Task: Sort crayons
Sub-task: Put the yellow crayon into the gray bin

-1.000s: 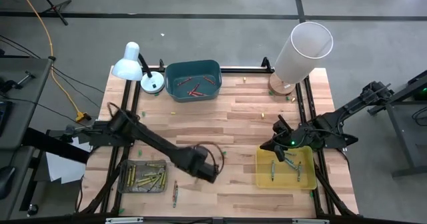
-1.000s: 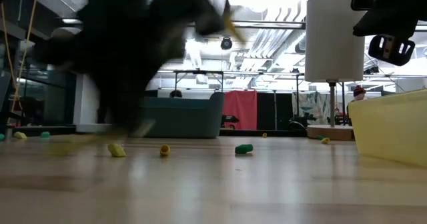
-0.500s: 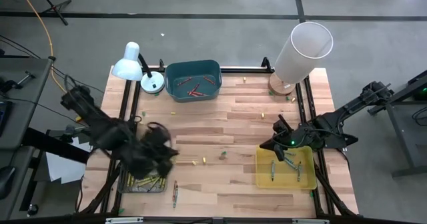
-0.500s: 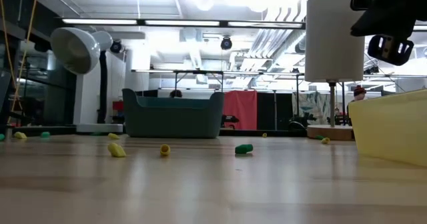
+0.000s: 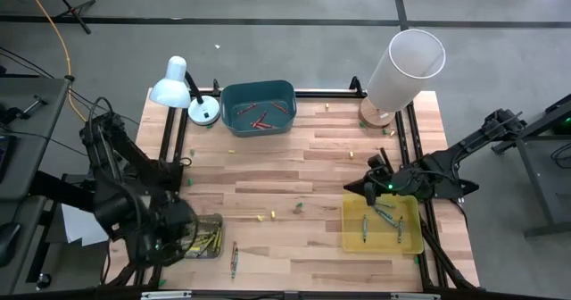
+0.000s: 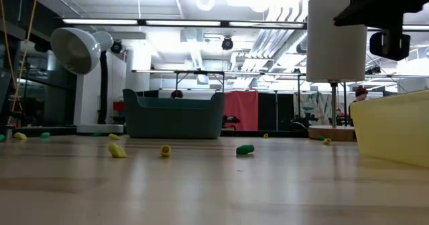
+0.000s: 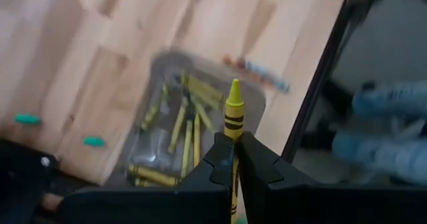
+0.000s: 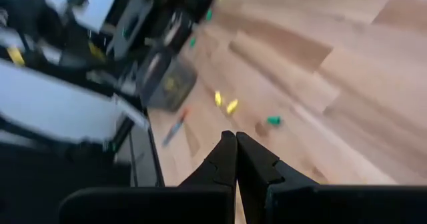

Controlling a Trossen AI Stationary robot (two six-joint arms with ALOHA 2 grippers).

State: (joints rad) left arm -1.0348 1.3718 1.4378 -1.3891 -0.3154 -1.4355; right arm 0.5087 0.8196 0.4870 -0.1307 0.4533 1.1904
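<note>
The left gripper [image 7: 233, 159] is pinched on a yellow crayon [image 7: 233, 111] that stands up between its dark fingers, tip outward. In the left wrist view it hangs over the grey tray [image 7: 250, 94], which holds a heap of yellow crayons [image 7: 183, 127].

In the high view the left arm [image 5: 134, 211] now sits bunched at the lower left of the frame, covering the left half of the grey tray [image 5: 212, 239]. A second ago it stretched across the lower middle of the table [image 5: 321, 157], with its gripper well right of the tray; half a second ago it was midway back. The low view, earlier filled with the arm's dark blur, is now clear of it.

The right gripper [image 8: 235, 159] is pressed together with nothing between its fingers. In the high view it hangs at the upper left corner of the yellow tray [image 5: 412, 242] at lower right, and it has barely shifted since the earlier frames.

Red crayons [image 5: 260, 119] lie in the teal bin [image 5: 234, 93] at upper centre, and a few greenish ones lie in the yellow tray. Two loose crayons lie on the wood just right of the grey tray, at the bottom of the frame. Small yellow and green bits [image 6: 244, 148] are scattered mid-table.
</note>
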